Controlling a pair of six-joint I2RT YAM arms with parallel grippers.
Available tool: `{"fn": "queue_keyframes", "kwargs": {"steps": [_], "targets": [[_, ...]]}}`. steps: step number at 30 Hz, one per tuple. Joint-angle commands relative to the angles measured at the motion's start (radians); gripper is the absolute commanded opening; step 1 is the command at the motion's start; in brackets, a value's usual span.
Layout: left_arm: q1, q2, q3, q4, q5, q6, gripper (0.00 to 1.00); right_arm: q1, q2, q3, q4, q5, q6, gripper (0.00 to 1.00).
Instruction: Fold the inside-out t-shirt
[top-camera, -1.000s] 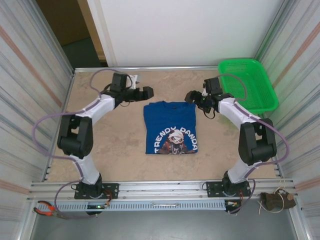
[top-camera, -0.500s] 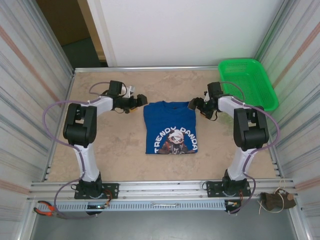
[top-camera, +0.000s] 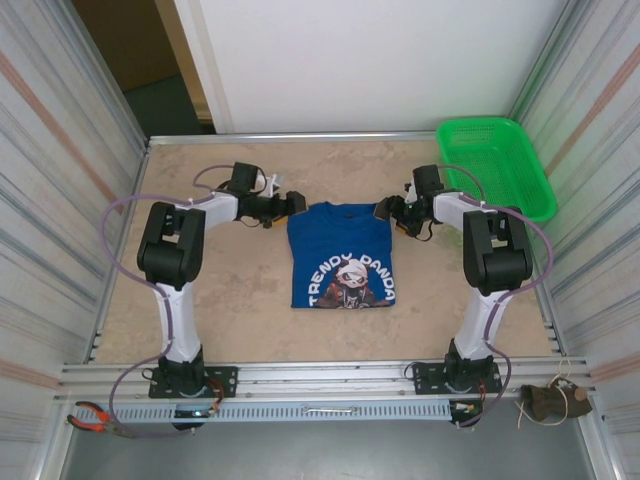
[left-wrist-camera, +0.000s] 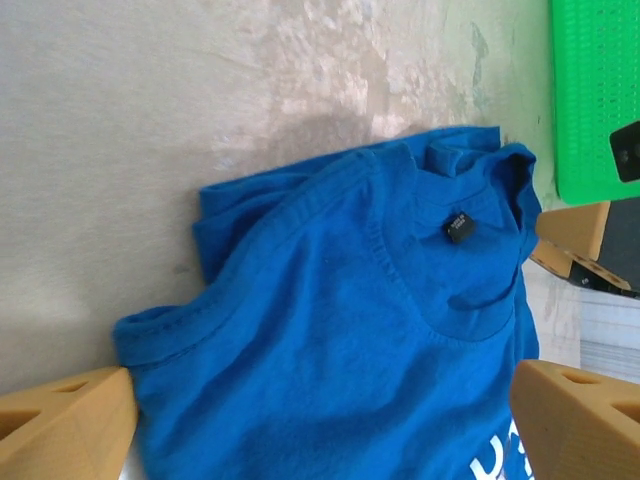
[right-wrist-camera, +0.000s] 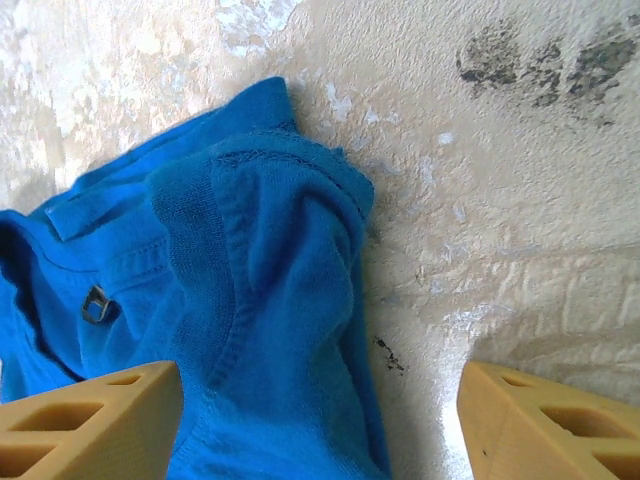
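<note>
One t-shirt (top-camera: 341, 255): laid flat on the table (top-camera: 230, 290), print up.
Two grippers: left gripper (top-camera: 292, 203) and right gripper (top-camera: 384, 212) are held open at its collar-side corners.
One basket (top-camera: 497, 170): set far right.

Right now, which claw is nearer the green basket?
Right. The right gripper is at the far right corner of the shirt, the basket off to its right; the left gripper is at the far left corner.
</note>
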Motion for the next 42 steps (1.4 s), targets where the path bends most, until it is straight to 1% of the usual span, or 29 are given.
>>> {"fn": "queue_keyframes", "kwargs": {"steps": [1, 6, 9, 12, 17, 24, 32, 34, 37, 40, 42], "targets": [[-0.029, 0.054, 0.014, 0.001, 0.031, -0.005, 0.95, 0.024, 0.043, 0.01, 0.023, -0.052, 0.012, 0.71], [-0.054, 0.05, 0.005, 0.026, 0.046, -0.011, 0.95, 0.044, 0.042, 0.001, 0.058, -0.096, 0.015, 0.7], [-0.058, 0.036, -0.017, 0.052, 0.047, -0.021, 0.94, 0.05, 0.036, -0.002, 0.065, -0.101, 0.017, 0.69], [-0.058, 0.037, -0.034, 0.073, 0.051, -0.031, 0.94, 0.043, 0.04, -0.003, 0.068, -0.1, 0.024, 0.68], [-0.059, 0.034, -0.057, 0.12, 0.069, -0.049, 0.9, 0.029, 0.047, -0.015, 0.094, -0.12, 0.041, 0.67], [-0.058, 0.043, -0.027, 0.05, 0.029, -0.01, 0.91, 0.024, 0.052, -0.022, 0.097, -0.122, 0.038, 0.66], [-0.059, 0.06, -0.012, 0.013, 0.001, 0.025, 0.9, 0.024, 0.066, -0.027, 0.106, -0.128, 0.04, 0.66], [-0.06, 0.065, -0.012, 0.016, 0.007, 0.028, 0.86, 0.027, 0.07, -0.029, 0.123, -0.145, 0.047, 0.66], [-0.07, 0.067, -0.025, 0.075, 0.057, 0.014, 0.81, 0.041, 0.075, -0.027, 0.158, -0.181, 0.055, 0.66], [-0.079, 0.055, -0.049, 0.149, 0.09, -0.006, 0.78, 0.046, 0.072, -0.024, 0.169, -0.186, 0.06, 0.66], [-0.08, 0.054, -0.051, 0.156, 0.094, -0.011, 0.78, 0.042, 0.078, -0.021, 0.167, -0.183, 0.066, 0.66]]}}
